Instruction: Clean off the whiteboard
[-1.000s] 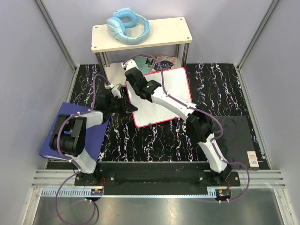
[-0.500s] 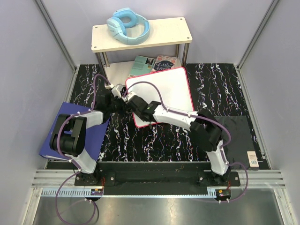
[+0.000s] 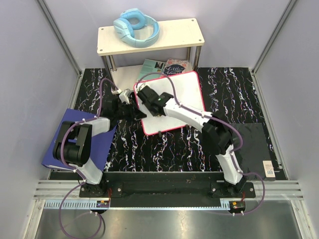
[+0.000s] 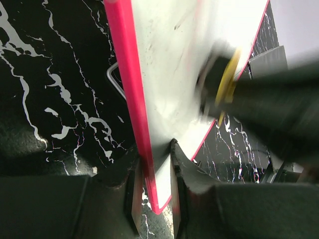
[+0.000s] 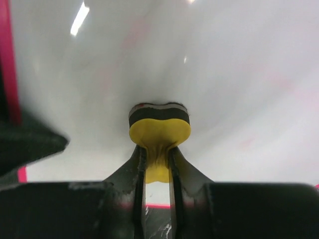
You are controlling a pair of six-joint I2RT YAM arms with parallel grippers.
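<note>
The whiteboard (image 3: 185,94), a single flat, roughly square white board with a thin pink-red frame and rounded corners, stands propped at a slant on the black white-veined marble tabletop (image 3: 239,89) near the middle, turned a little askew. Its far corner sits just in front of the shelf legs.

Two arms work on it. The left gripper (image 3: 132,111) pinches the board's left edge. The left wrist view shows its two fingers (image 4: 132,191) closed on either side of the pink frame (image 4: 124,74), one above and one below.

The right gripper (image 3: 143,93) reaches over the board's left part and is clenched on one yellow eraser with a black felt pad (image 5: 159,127). In the right wrist view the felt is pressed against the white surface (image 5: 224,59), which carries faint pink smudges. From the left wrist the same eraser (image 4: 227,82) appears blurred above the board.

Behind the board stands one cream shelf on metal legs (image 3: 172,35) with one pair of light blue headphones (image 3: 135,27) on top. Two books lie under it, a teal one (image 3: 152,66) and a pink-patterned one (image 3: 178,66), their near edges touching or tucked under the board; I cannot tell which. One blue binder (image 3: 104,144) lies under the left arm, well apart from one dark square mat (image 3: 251,142) on the right.
</note>
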